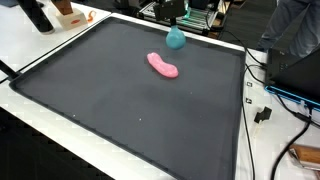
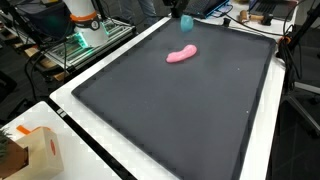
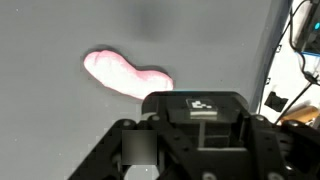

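I have the gripper (image 1: 175,20) hanging over the far edge of the dark grey mat (image 1: 120,110) on the white counter (image 1: 55,128). I cannot tell whether the jaws stand wide or narrow, since the wrist view shows only the black housing. A small teal rounded object (image 1: 175,39) is gripped between them, held above the mat. The pink, soft-looking bean-shaped piece (image 3: 125,77) lies on the mat at about 7 o'clock from the teal one, near but apart. I judge this to be the holding step. The next move calls for keeping the teal object held up, clear of the pink piece.
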Tool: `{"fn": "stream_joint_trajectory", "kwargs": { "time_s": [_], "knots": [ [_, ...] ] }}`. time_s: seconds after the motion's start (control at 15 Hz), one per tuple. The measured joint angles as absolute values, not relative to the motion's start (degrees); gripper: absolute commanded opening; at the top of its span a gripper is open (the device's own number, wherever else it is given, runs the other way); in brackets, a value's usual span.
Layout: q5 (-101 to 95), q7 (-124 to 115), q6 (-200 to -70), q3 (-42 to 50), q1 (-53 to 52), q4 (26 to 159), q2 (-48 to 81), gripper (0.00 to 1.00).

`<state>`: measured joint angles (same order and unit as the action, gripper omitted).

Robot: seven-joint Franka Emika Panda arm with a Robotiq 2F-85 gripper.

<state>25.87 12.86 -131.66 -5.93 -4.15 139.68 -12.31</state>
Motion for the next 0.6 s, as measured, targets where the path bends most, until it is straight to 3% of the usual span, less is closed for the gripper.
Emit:
{"fn": "stream_joint_trajectory", "kwargs": {
  "time_s": [0.07, 0.13, 0.6],
  "knots": [
    [23.5, 10.3, -131.7, -6.3, -4.5, 139.5, -12.5, 0.35],
    [21.3, 7.9, -131.7, -6.7, -4.8, 139.3, -12.8, 0.6],
    [18.1, 3.8, -131.7, -7.7, -5.7, 139.2, -13.5, 0.6]
  ]
}}
